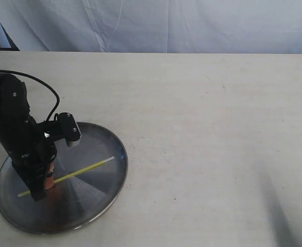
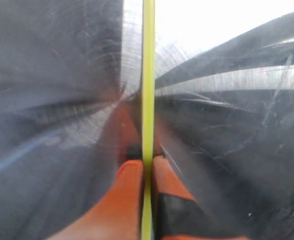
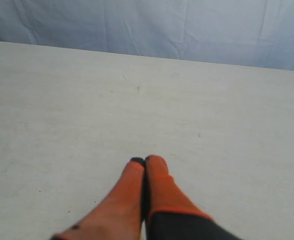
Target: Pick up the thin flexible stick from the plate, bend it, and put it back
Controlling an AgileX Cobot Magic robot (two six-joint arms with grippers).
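The thin flexible stick, yellow-green with a whitish far end, runs straight across the plate, a shiny silver disc at the table's front left. My left gripper stands on the plate near the stick's left end, shut on it. In the left wrist view the stick passes tightly between the two orange fingers of the left gripper, over the plate's streaked metal. I cannot tell whether the stick touches the plate. My right gripper is shut and empty above bare table, outside the exterior view.
The pale table stretches to the right of the plate. A bluish cloth backdrop hangs behind its far edge. A black cable loops off the left arm. A dim shadow lies at the front right.
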